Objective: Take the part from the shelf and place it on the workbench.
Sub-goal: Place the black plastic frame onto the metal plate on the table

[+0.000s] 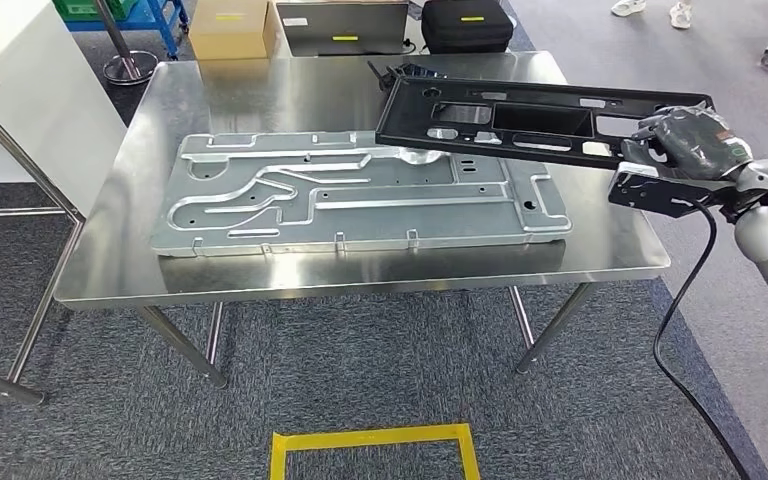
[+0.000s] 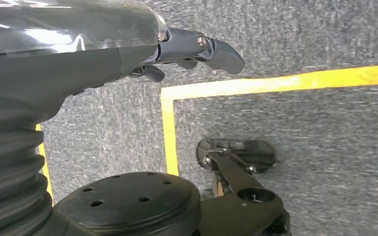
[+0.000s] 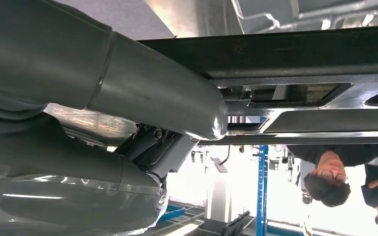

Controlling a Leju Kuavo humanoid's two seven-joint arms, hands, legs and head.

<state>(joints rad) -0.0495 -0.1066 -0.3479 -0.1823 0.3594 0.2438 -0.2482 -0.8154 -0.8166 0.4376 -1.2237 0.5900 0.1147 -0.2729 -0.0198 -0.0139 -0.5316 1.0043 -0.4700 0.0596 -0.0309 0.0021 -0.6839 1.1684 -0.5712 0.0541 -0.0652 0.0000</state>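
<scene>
Right hand (image 1: 682,140) clenched on the near-right end of the black part (image 1: 535,120); fingers wrapped over its edge, wrist and cable trailing off toward the robot's right side; the part is a long flat plastic frame with cut-out windows, carried roughly level, just above the table (image 1: 600,255); its long axis runs away from the hand, leftward and slightly back across the table's right rear quarter; the far end hangs over the top-right corner of the grey stamped metal plate (image 1: 360,190) that lies flat in the middle of the table; whether that far end touches the plate I cannot tell from the head view.

Judgement: the set-down turns on that overlap; lowered as it points now, the part would land partly on the plate rather than on bare steel; the right arm alone is in reach.

Left hand (image 2: 197,49) hangs at the robot's side over grey carpet and yellow floor tape (image 2: 275,81); it holds nothing, fingers loosely curled, neither spread nor fisted.

Right wrist view gives what the head view cannot: the thick thumb (image 3: 167,98) pressed against the underside of the part, so the grip is a true clamp, top and bottom; also people standing beyond; the head view alone shows where the part lies over table and plate.
</scene>
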